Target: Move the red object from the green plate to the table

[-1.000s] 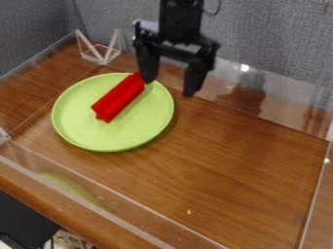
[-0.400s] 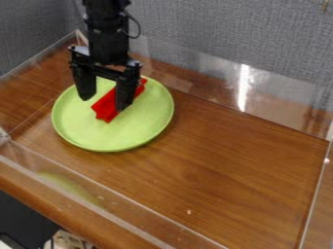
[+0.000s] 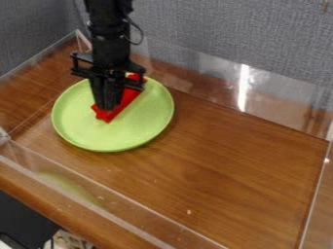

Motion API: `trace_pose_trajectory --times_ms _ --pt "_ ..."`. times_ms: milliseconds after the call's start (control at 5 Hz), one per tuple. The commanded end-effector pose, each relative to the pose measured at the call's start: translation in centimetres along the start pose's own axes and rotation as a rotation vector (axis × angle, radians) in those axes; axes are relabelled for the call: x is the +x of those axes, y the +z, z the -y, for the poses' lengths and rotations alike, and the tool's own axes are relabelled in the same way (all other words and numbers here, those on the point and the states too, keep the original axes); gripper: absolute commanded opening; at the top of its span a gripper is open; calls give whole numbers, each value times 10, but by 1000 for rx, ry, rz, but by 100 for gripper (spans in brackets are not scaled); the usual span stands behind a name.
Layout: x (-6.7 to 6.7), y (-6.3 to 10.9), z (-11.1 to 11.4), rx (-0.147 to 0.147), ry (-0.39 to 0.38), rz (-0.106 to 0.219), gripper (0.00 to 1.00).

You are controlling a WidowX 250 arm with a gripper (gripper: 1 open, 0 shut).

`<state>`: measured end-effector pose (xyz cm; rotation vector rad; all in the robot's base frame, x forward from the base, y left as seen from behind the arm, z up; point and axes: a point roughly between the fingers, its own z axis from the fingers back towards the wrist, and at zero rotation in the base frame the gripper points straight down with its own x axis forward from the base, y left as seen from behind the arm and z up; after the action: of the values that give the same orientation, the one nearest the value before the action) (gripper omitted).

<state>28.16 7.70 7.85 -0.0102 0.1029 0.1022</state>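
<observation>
Well, clear acrylic walls [image 3: 267,83] fence in the glossy reddish-brown wood-grain counter [image 3: 235,165] on the sides I can see: one runs along the back, one down the left, and one across the near edge. The round lime-green plate [image 3: 81,131] with its shallow raised rim sits in the back left part of the counter, near the left and back walls but apart from both. To the right of the plate and toward the near wall lies a broad stretch of bare wood, the widest open room on the counter.

My pincer [image 3: 113,101] points straight down over the plate, a little behind its middle. Its dark fingers are drawn in narrow and shut together over the small bright red rectangular block [image 3: 109,114]. The block lies aslant on the plate. Its lower end shows just below my fingertips, and a strip of red shows at their right side. The block rests on the plate.
</observation>
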Motion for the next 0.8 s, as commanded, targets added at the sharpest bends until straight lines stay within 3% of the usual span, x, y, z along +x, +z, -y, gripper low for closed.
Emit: trace_pose_trajectory --times_ms 0,200,400,600 --pt "5 32 12 -22 -67 109 0" --pt "15 30 20 -48 -145 130 0" --pt "26 19 14 -66 -165 131 0" --pt "36 9 2 -88 -169 131 100"
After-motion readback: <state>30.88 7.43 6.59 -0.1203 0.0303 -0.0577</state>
